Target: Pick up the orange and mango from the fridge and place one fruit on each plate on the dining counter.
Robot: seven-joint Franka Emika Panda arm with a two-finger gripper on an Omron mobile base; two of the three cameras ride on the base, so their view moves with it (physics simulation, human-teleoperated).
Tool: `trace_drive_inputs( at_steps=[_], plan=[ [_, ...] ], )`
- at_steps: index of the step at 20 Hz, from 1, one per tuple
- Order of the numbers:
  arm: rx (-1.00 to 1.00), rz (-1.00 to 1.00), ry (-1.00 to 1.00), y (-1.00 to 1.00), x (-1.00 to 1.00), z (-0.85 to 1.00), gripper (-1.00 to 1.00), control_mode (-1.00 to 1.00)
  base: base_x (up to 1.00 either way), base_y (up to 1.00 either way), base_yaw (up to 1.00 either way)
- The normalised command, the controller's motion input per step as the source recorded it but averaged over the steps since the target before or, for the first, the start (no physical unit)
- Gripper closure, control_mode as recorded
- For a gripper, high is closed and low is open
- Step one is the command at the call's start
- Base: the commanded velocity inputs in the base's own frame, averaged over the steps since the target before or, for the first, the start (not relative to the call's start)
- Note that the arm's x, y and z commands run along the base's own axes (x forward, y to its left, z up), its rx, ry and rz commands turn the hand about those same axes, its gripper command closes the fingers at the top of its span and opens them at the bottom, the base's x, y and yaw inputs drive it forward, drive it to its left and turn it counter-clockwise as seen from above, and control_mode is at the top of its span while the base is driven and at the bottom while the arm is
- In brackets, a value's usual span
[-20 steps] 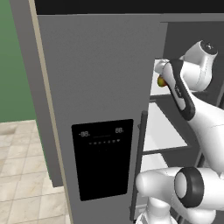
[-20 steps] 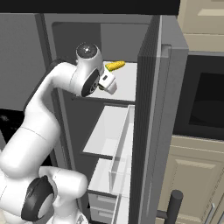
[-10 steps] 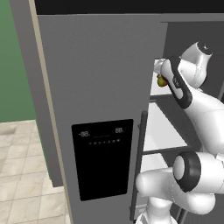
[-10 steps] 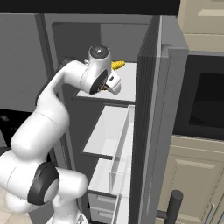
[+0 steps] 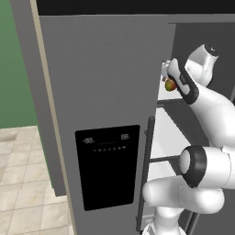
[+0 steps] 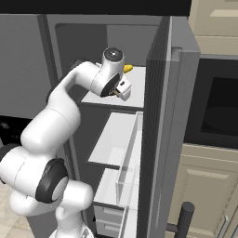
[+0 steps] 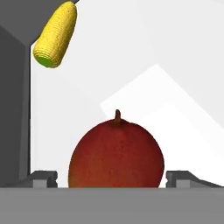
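Hand view looks along the gripper (image 7: 112,179) at the mango (image 7: 116,156), a dark red rounded fruit with a short stem on top, sitting squarely between the two dark fingertips (image 7: 43,178), one on each side of it. The jaws are spread as wide as the fruit, and from this angle I cannot tell whether the pads actually press on it or stand just off its skin. Past the mango lies a white shelf surface, and a yellow corn cob (image 7: 55,34) with a green cut end sits farther back near the grey inner wall. In the left base view the mango (image 5: 170,85) shows as a small red and yellow spot right at the end of the arm, beside the edge of the fridge (image 5: 105,105) door with its black dispenser panel (image 5: 108,166). In the right base view the gripper (image 6: 122,89) reaches over the upper white shelf (image 6: 132,90) inside the open fridge, with the corn cob (image 6: 128,69) just behind it.
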Motion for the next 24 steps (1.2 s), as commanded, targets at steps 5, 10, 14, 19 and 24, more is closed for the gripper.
trace_drive_inputs(
  at_steps=[5, 10, 14, 19, 24],
  plan=[
    [0.02, 0.00, 0.07, 0.00, 0.29, -0.19, 1.00, -1.00, 0.00, 0.00, 0.00],
    [0.00, 0.00, 0.09, 0.00, 0.06, -0.36, 1.00, -1.00, 0.00, 0.00, 0.00],
    [0.01, 0.00, -0.12, 0.00, -0.29, -0.11, 1.00, -1.00, 0.00, 0.00, 0.00],
    [0.01, -0.02, -0.41, 0.00, -0.94, 0.05, 1.00, -1.00, 0.00, 0.00, 0.00],
    [0.00, 0.00, -0.42, 0.01, -0.98, 0.42, 1.00, -1.00, 0.00, 0.00, 0.00]
  ],
)
